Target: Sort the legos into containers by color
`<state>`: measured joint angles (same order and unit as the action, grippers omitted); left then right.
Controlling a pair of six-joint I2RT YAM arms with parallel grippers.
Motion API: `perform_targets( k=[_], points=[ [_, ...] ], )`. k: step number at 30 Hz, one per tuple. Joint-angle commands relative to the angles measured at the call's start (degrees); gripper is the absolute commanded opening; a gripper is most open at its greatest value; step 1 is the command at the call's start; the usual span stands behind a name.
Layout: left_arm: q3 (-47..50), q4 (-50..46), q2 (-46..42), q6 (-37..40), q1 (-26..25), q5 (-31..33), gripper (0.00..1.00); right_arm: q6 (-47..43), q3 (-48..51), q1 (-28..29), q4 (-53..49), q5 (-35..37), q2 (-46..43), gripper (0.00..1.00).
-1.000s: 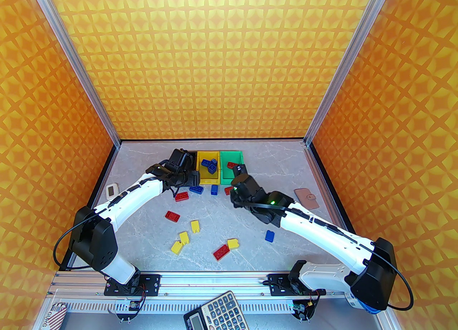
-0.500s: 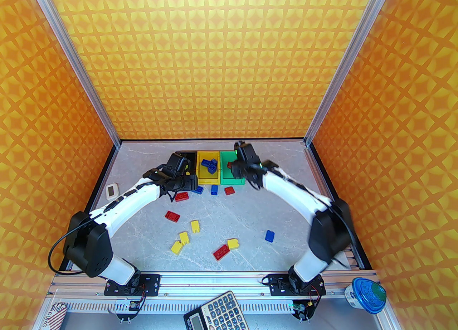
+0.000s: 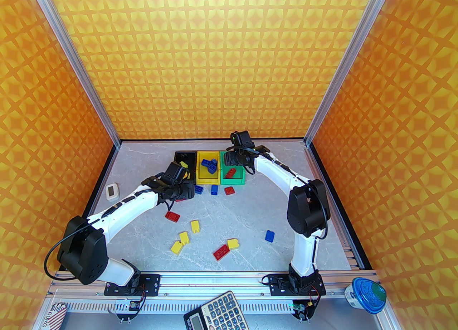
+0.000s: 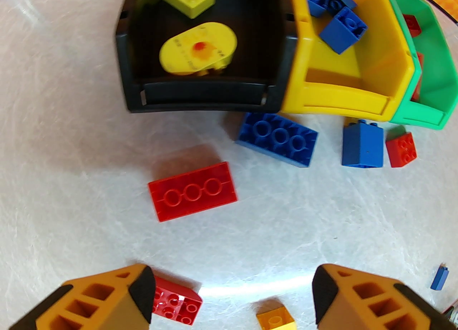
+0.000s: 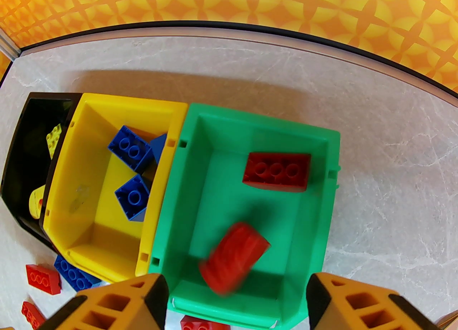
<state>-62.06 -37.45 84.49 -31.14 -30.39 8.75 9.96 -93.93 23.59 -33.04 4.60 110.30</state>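
Three containers stand side by side at the back: a black bin (image 3: 186, 159), a yellow bin (image 3: 208, 177) and a green bin (image 3: 234, 180). My right gripper (image 5: 236, 303) hovers open over the green bin (image 5: 318, 185). Below it a blurred red lego (image 5: 234, 257) is loose inside, beside another red lego (image 5: 276, 171). My left gripper (image 4: 232, 296) is open and empty over the table, in front of the black bin (image 4: 200, 97), which holds yellow legos (image 4: 198, 47). Ahead of its fingers lie a red lego (image 4: 193, 190) and a blue lego (image 4: 277, 139). Blue legos (image 4: 343, 29) fill the yellow bin.
Loose red (image 3: 173, 216), yellow (image 3: 195, 226) and blue (image 3: 269, 236) legos are scattered over the middle of the table. A small white device (image 3: 112, 191) lies at the left edge. A grey calculator (image 3: 216, 312) and a blue-lidded cup (image 3: 365, 292) sit off the near edge.
My right arm swung up over the green bin and opened, and a red lego dropped from it into the bin. My left gripper drew back from the black bin, staying open.
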Motion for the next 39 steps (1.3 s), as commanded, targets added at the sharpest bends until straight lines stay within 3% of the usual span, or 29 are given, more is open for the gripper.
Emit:
perform_targets(
  k=[1, 12, 19, 33, 39],
  points=[
    [3.4, -2.7, -3.0, -4.1, -0.2, 2.8, 0.78, 0.2, 5.7, 0.1, 0.7, -1.9, -7.6, 0.70],
    [13.2, -1.2, -7.3, -15.7, -3.5, 2.8, 0.82, 3.7, 24.8, 0.1, 3.6, -2.6, -22.1, 0.71],
    [16.9, 0.7, -5.7, -20.7, -5.6, 2.5, 0.85, 5.0, 30.0, 0.1, 3.0, -1.2, -25.3, 0.72],
    [14.1, 5.1, 2.9, -18.1, -5.6, 1.8, 0.88, 5.8, 31.2, 0.1, 2.3, -0.5, -26.9, 0.71],
    [12.9, 6.4, 4.8, -15.8, -3.7, 1.7, 0.84, 5.7, 32.0, 0.1, 1.9, 0.8, -28.1, 0.72]
  ],
)
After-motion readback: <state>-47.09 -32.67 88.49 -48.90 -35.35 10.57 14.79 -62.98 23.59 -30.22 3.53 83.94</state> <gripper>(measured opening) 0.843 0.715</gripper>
